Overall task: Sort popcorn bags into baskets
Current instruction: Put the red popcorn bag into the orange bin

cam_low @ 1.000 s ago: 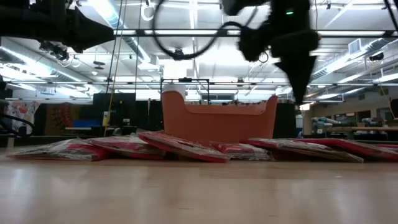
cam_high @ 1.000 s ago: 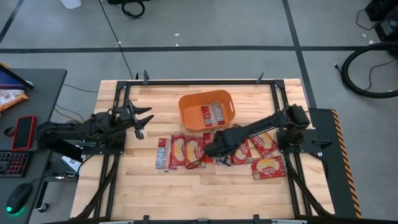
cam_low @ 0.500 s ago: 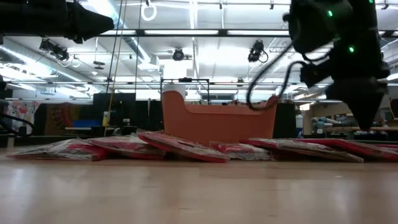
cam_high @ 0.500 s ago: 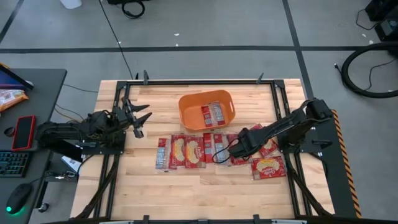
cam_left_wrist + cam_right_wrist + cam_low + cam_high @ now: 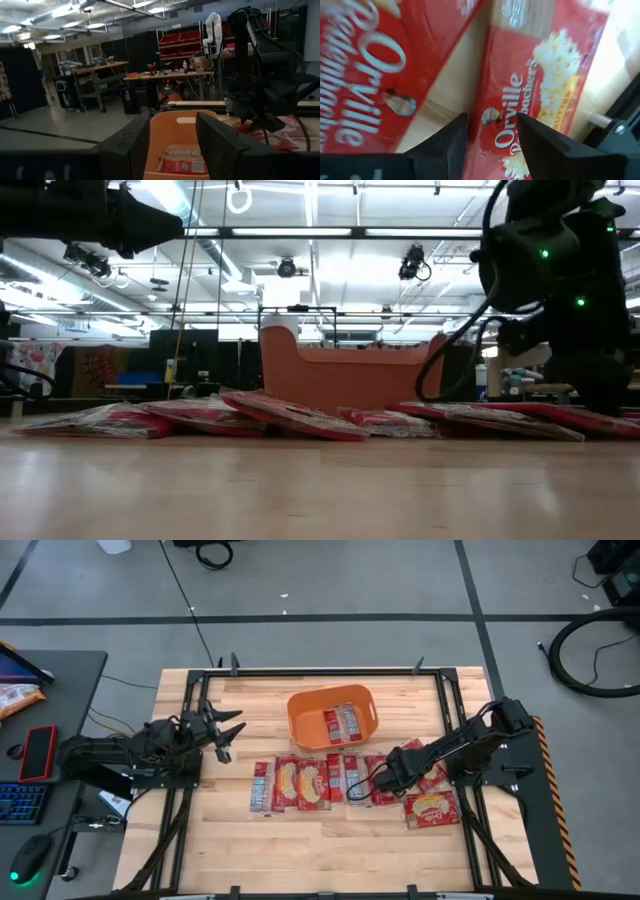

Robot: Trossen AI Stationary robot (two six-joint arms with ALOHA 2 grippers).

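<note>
Several red popcorn bags point(image 5: 300, 783) lie flat in a row across the middle of the table, and one point(image 5: 432, 809) lies nearer the front right. The orange basket point(image 5: 300, 705) stands behind the row with bags point(image 5: 345, 723) inside. My right gripper point(image 5: 384, 780) is open and low over the right part of the row. In the right wrist view its fingers point(image 5: 540, 142) straddle the long edge of one bag point(image 5: 530, 100). My left gripper point(image 5: 224, 735) waits open at the table's left, raised and pointing at the basket point(image 5: 170, 125). My right gripper points down from above over a popcorn bag's long edge point(image 5: 482, 107), one finger beside the bag and one above it. I cannot tell whether the fingertips touch the bag, which lies flat on the table.
A black metal frame point(image 5: 448, 700) borders the table. A side desk point(image 5: 60, 670) at the left carries a phone and a keyboard. Bare wood point(image 5: 320, 850) stretches along the table's near side. In the low view the bags point(image 5: 290, 415) form a low pile before the basket point(image 5: 350, 375).
My right gripper has moved from the middle of the bag row toward the table's right and has come down a little way, almost to the bags. The bags and the basket have stayed put.
</note>
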